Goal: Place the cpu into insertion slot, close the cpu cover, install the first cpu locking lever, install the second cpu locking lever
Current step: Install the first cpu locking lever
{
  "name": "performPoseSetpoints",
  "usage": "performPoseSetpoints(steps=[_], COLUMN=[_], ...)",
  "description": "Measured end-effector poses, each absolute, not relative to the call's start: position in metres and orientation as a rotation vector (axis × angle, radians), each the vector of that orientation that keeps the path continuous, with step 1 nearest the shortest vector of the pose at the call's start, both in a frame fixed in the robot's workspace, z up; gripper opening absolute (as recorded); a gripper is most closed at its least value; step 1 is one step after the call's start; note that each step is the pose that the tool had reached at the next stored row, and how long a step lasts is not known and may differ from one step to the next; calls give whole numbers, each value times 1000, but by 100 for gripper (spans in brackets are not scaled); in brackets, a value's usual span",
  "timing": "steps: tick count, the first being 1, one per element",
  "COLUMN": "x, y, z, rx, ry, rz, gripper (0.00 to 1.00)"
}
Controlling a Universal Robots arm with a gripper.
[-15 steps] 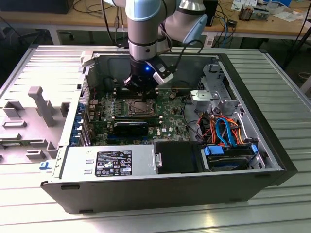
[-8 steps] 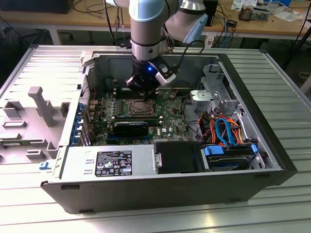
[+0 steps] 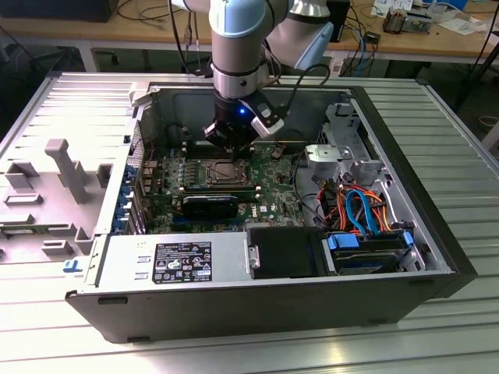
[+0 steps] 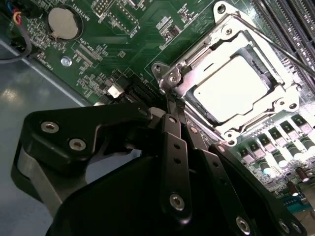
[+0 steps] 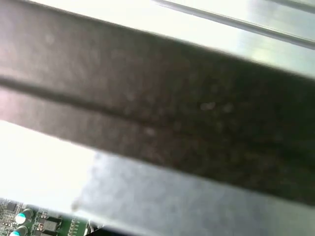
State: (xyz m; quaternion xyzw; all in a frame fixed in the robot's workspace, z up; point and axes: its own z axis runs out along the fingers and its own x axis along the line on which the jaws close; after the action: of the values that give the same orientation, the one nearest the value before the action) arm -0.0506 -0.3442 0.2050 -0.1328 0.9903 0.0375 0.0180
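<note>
Exterior view. My arm reaches down into the open dark-grey computer case (image 3: 437, 234), which lies on its side on a ribbed light-metal counter (image 3: 468, 335). My pincer (image 3: 231, 139) hangs just above the far edge of the square, silver-rimmed insertion slot (image 3: 221, 171) on the green circuit board (image 3: 273, 183). A grey plastic shroud (image 3: 47, 191) lies on the counter at this view's left; wooden benches strewn with cables stand behind.

Second wrist view. My black pincer (image 4: 172, 105) has its fingers drawn close together, tips touching the corner of the socket's metal frame; whether they pinch a lever there I cannot tell. The flat, silver-grey square cpu (image 4: 231, 88) sits in the slot, and the thin silver windowed cpu cover (image 4: 275, 105) appears to lie down around it. I judge the locking-lever steps to be in hand; the next move seems to call for a fine, steady push at that corner.

First wrist view. A dark, blurred bar (image 5: 172, 108) crosses pale metal; a strip of green board (image 5: 34, 221) shows at one corner.
</note>
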Motion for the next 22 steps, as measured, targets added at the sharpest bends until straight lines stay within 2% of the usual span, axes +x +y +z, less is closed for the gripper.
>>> performPoseSetpoints(steps=[8,9,13,15,22], x=[-51,-51,-51,-51,-51], y=[-351,-352,-352,-352,-352], z=[214,214,214,214,212], rx=[-412,-411,-393,-375,-196], ry=[3076,3077,3092,3096,3115], rz=[126,114,-18,-51,-65], gripper=[11,11,11,11,11])
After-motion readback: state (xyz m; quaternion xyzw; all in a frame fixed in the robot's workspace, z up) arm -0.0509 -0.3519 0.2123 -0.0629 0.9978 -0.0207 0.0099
